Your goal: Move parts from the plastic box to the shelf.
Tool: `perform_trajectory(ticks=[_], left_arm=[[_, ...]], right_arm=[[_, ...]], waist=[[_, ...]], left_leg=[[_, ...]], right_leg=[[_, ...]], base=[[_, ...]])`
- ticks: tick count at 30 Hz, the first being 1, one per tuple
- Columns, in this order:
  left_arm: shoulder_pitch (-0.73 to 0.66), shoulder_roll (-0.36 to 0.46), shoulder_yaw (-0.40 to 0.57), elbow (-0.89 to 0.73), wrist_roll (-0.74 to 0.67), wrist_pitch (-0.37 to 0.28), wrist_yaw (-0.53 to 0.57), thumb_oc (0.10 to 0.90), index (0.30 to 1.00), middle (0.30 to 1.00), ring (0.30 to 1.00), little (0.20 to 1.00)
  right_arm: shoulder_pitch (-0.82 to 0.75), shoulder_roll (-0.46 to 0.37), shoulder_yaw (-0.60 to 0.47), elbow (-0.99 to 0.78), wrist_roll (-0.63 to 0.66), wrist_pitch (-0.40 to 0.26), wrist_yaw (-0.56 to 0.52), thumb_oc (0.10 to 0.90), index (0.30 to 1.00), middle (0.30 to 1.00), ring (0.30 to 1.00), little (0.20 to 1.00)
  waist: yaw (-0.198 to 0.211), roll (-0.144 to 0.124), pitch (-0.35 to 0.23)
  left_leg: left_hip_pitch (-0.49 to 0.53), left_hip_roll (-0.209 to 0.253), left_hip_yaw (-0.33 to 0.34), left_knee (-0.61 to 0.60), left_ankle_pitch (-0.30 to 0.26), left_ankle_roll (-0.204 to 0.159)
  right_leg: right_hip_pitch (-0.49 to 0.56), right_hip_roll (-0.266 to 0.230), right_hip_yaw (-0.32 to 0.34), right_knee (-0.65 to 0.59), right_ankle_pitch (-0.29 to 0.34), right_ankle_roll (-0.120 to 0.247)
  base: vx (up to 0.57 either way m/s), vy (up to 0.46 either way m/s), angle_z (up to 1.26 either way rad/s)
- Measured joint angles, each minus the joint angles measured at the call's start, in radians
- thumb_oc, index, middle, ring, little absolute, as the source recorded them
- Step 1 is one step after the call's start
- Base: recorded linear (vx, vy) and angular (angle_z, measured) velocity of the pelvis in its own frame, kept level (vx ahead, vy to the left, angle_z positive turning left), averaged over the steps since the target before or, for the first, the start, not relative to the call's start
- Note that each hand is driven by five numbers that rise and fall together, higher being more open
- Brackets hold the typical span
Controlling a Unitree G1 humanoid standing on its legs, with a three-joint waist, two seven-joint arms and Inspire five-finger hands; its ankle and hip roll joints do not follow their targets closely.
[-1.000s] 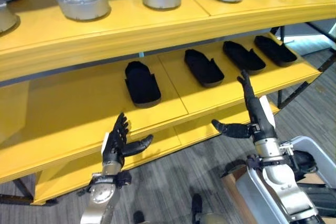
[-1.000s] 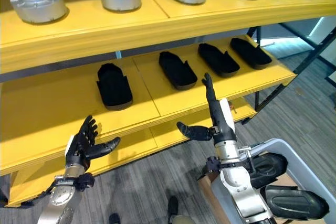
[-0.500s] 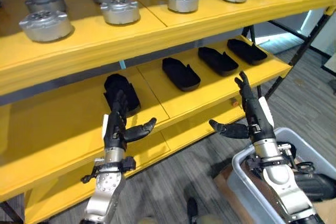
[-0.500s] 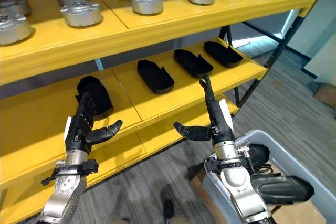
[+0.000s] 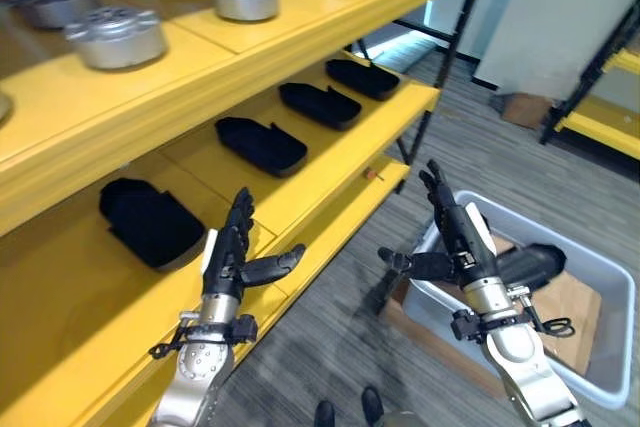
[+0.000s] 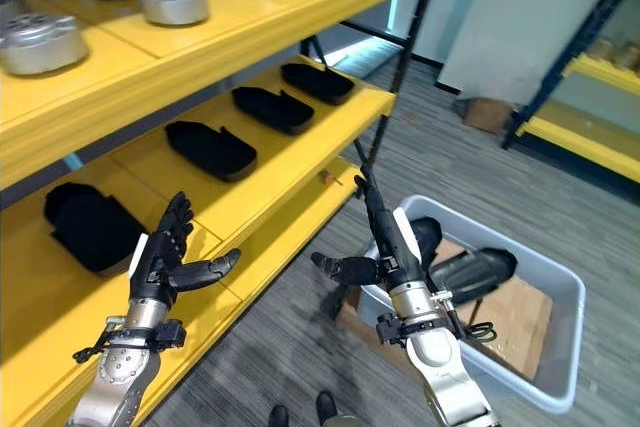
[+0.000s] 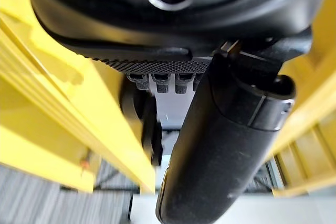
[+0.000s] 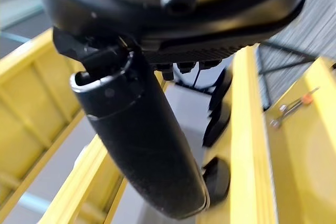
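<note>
- Left hand: raised in front of the yellow shelf, fingers straight and spread, thumb out to the side; holds nothing.
- Right hand: upright between the shelf and the plastic box, fingers extended, thumb out sideways; empty.
- Plastic box: pale grey, rectangular with rounded rim, standing on the grey carpet floor on a brown cardboard sheet. A dark, elongated matte part lies inside, just behind the right hand.
- Middle shelf level: four black, oblong, matte parts in a row, apart from each other.
- Top level: round, ribbed, silver-grey metal housings in rows.
- Shelf boards smooth, glossy yellow; dark metal uprights.
</note>
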Motion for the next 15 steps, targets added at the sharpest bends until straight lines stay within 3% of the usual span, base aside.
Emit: perform_trajectory(ticks=[2,3,4,5,6,7,8,10,11,12,13,14,15], left_arm=[[-0.007,0.001,-0.007,0.002,0.0,0.001,-0.012,0.9,1.0,1.0,1.0,1.0],[-0.006,0.004,-0.006,-0.006,0.0,-0.001,-0.01,0.9,1.0,1.0,1.0,1.0],[-0.001,0.007,-0.005,-0.012,0.0,-0.006,-0.003,0.9,1.0,1.0,1.0,1.0],[-0.005,0.012,-0.008,-0.008,0.0,-0.002,-0.003,0.9,1.0,1.0,1.0,1.0],[0.0,0.015,-0.021,-0.005,0.0,0.0,-0.014,0.9,1.0,1.0,1.0,1.0],[-0.001,0.021,-0.017,-0.002,0.0,0.0,-0.013,0.9,1.0,1.0,1.0,1.0],[-0.001,0.028,-0.007,0.0,0.0,0.0,-0.012,0.9,1.0,1.0,1.0,1.0],[0.008,0.026,0.015,0.0,0.0,0.0,-0.005,0.9,1.0,1.0,1.0,1.0],[0.028,0.027,0.038,-0.005,0.0,0.0,-0.009,0.9,1.0,1.0,1.0,1.0],[0.038,0.02,0.052,-0.008,0.0,-0.001,-0.008,0.9,1.0,1.0,1.0,1.0],[0.055,-0.019,0.06,-0.002,-0.003,0.004,-0.003,0.9,1.0,1.0,1.0,1.0],[0.085,-0.019,0.061,-0.018,-0.003,0.004,-0.006,0.9,1.0,1.0,1.0,1.0],[0.086,-0.021,0.057,-0.016,-0.003,0.007,-0.012,0.9,1.0,1.0,1.0,1.0]], right_arm=[[-0.005,0.003,0.006,0.0,-0.001,0.0,-0.003,0.9,1.0,1.0,1.0,1.0],[-0.021,0.006,0.014,0.01,-0.002,0.001,-0.011,0.9,1.0,1.0,1.0,1.0],[-0.066,0.009,0.039,0.032,-0.002,0.002,-0.019,0.9,1.0,1.0,1.0,1.0],[-0.11,0.011,0.055,0.047,-0.003,0.007,-0.017,0.9,1.0,1.0,1.0,1.0],[-0.114,0.007,0.065,0.039,-0.004,0.008,-0.015,0.9,1.0,1.0,1.0,1.0],[-0.114,0.007,0.073,0.04,-0.007,0.012,-0.016,0.9,1.0,1.0,1.0,1.0],[-0.12,0.008,0.077,0.041,-0.024,0.015,-0.016,0.9,1.0,1.0,1.0,1.0],[-0.115,0.008,0.078,0.041,-0.042,0.017,-0.015,0.9,1.0,1.0,1.0,1.0],[-0.091,0.01,0.079,0.041,-0.042,0.019,-0.014,0.9,1.0,1.0,1.0,1.0],[-0.081,0.005,0.08,0.042,-0.042,0.02,-0.013,0.9,1.0,1.0,1.0,1.0],[-0.077,-0.012,0.076,0.056,-0.043,0.024,-0.012,0.9,1.0,1.0,1.0,1.0],[-0.071,-0.02,0.057,0.056,-0.043,0.031,-0.014,0.9,1.0,1.0,1.0,1.0],[-0.071,-0.022,0.043,0.057,-0.042,0.031,-0.014,0.9,1.0,1.0,1.0,1.0]], waist=[[-0.005,0.002,0.001],[0.004,0.003,0.005],[0.036,0.015,0.012],[0.058,0.035,0.03],[0.047,0.047,0.037],[0.043,0.042,0.037],[0.055,0.035,0.041],[0.066,0.017,0.044],[0.083,-0.021,0.044],[0.078,-0.045,0.044],[0.073,-0.021,0.037],[0.08,-0.017,0.03],[0.069,-0.014,0.029]], left_leg=[[-0.005,0.004,0.037,0.006,-0.014,-0.006],[-0.026,0.024,0.09,0.023,-0.012,0.008],[-0.028,0.046,0.16,0.017,-0.017,0.026],[-0.034,0.069,0.196,0.031,-0.031,0.017],[-0.025,0.071,0.199,0.036,-0.048,-0.002],[-0.023,0.081,0.218,0.046,-0.048,-0.017],[-0.025,0.083,0.234,0.061,-0.055,-0.024],[-0.018,0.09,0.251,0.064,-0.062,-0.051],[0.012,0.099,0.247,0.041,-0.052,-0.092],[0.023,0.104,0.234,0.038,-0.055,-0.118],[0.024,0.147,0.215,0.031,-0.063,-0.157],[0.021,0.208,0.201,0.027,-0.034,-0.168],[0.02,0.242,0.185,0.022,-0.024,-0.183]], right_leg=[[-0.025,0.003,0.009,0.009,0.003,-0.002],[-0.051,-0.017,-0.068,0.004,0.011,-0.01],[-0.097,-0.049,-0.232,0.047,-0.022,-0.04],[-0.134,-0.112,-0.377,0.079,-0.02,-0.036],[-0.106,-0.234,-0.434,0.059,0.002,-0.003],[-0.094,-0.289,-0.39,0.047,0.022,0.027],[-0.093,-0.335,-0.4,0.035,0.042,0.058],[-0.043,-0.403,-0.474,-0.033,0.086,0.075],[0.029,-0.368,-0.532,-0.071,0.098,0.077],[0.074,-0.334,-0.517,-0.105,0.108,0.08],[0.083,-0.287,-0.525,-0.114,0.107,0.085],[0.086,-0.209,-0.518,-0.131,0.102,0.034],[0.089,-0.172,-0.527,-0.137,0.095,0.015]], base=[[-0.14,0.012,-0.84],[-0.02,-0.044,-0.92],[0.01,-0.036,-1.48],[0.04,-0.121,-1.48],[0.07,-0.153,-0.84],[0.08,-0.215,-0.42],[0.06,-0.157,-0.42],[0.18,-0.306,-0.35],[0.32,-0.489,-0.03],[0.27,-0.398,0.04],[0.2,-0.45,-0.09],[0.14,-0.343,-0.22],[0.17,-0.436,-0.12]])
